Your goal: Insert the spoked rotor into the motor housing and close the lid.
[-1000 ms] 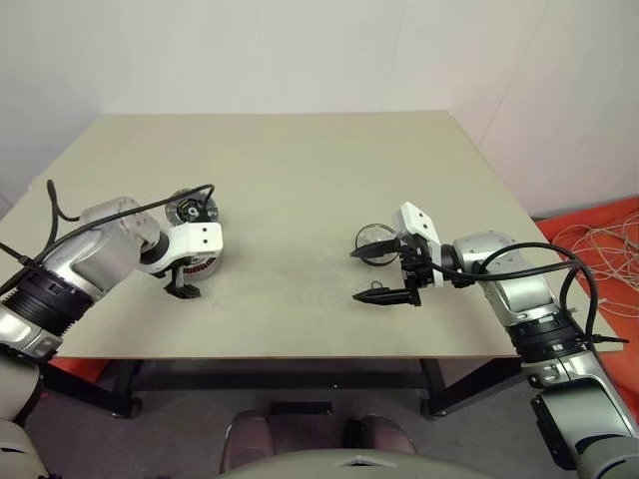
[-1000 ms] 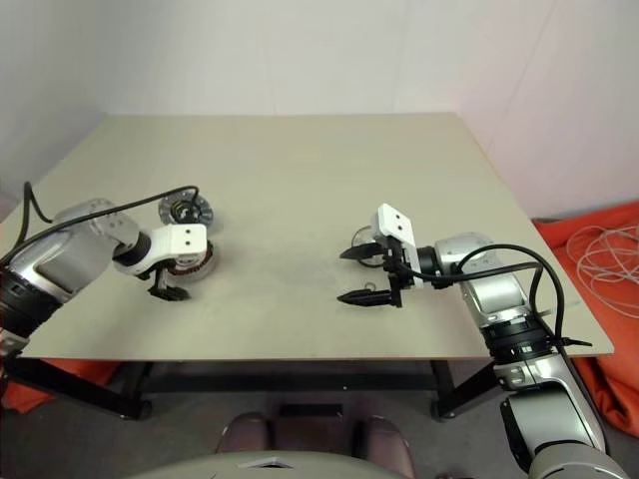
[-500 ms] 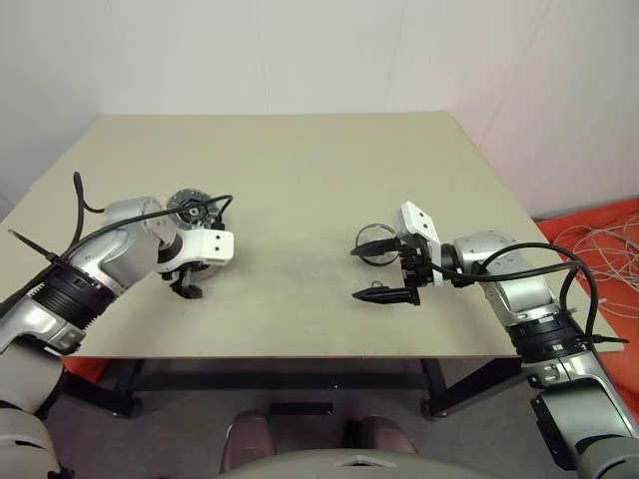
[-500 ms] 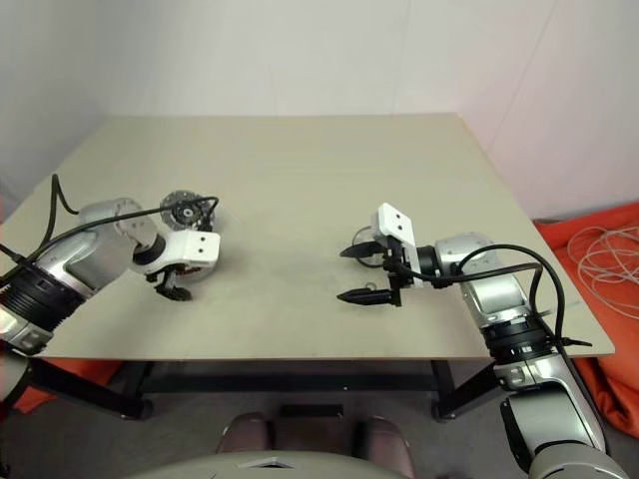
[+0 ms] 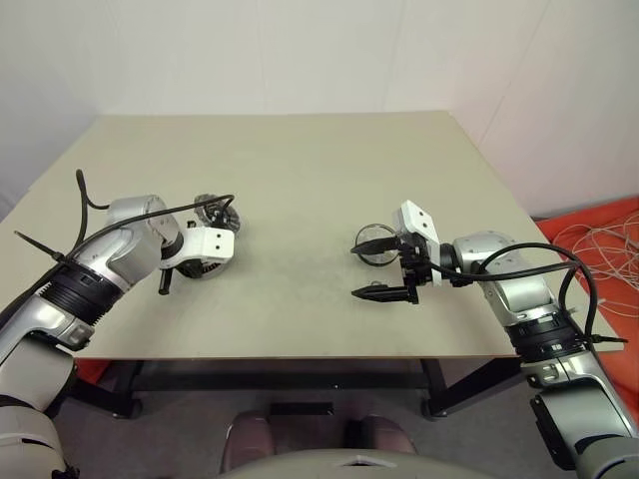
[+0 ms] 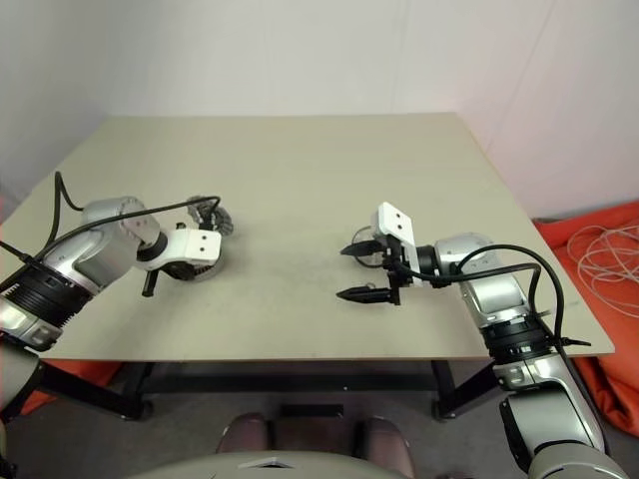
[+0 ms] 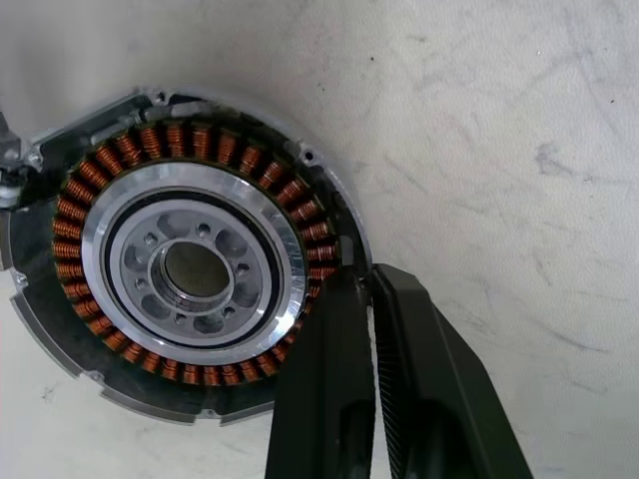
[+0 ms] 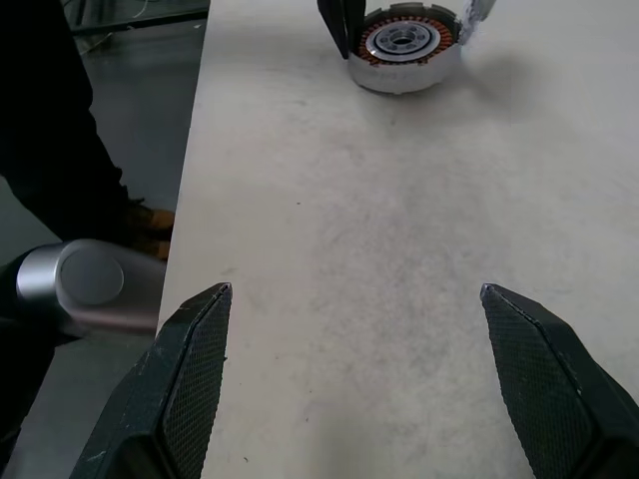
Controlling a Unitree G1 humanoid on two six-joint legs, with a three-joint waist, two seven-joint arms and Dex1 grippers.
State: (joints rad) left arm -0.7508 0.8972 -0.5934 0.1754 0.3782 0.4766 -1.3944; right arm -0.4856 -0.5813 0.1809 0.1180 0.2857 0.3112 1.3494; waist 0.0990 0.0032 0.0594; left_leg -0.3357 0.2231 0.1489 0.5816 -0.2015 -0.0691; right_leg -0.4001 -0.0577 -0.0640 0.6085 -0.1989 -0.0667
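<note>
Pale beige surface (image 5: 300, 170) against white walls, with orange cloth (image 5: 609, 225) and loose cables on the floor past its right edge.

Toward the left: motor housing (image 7: 190, 274) sitting open side up, ring of copper windings plain to see around a silvery hub. Just behind it, the lid (image 5: 218, 211), partly hidden by the left wrist; whether lying flat or tipped, hard to say.

Left gripper (image 7: 369, 274) pointing steeply down at the near edge of the housing. Jaws pressed together on the housing's outer rim in the wrist view.

Toward the right, well apart from the housing: spoked rotor (image 5: 377, 244) lying on the surface, shiny rim showing just behind the farther finger of the right gripper (image 5: 377, 271); touching or not, impossible to tell.

Right gripper aimed sideways across the surface toward the housing, hovering low. Jaws spread wide and holding nothing, bare surface between the two black fingers (image 8: 195, 329) in the right wrist view.
</note>
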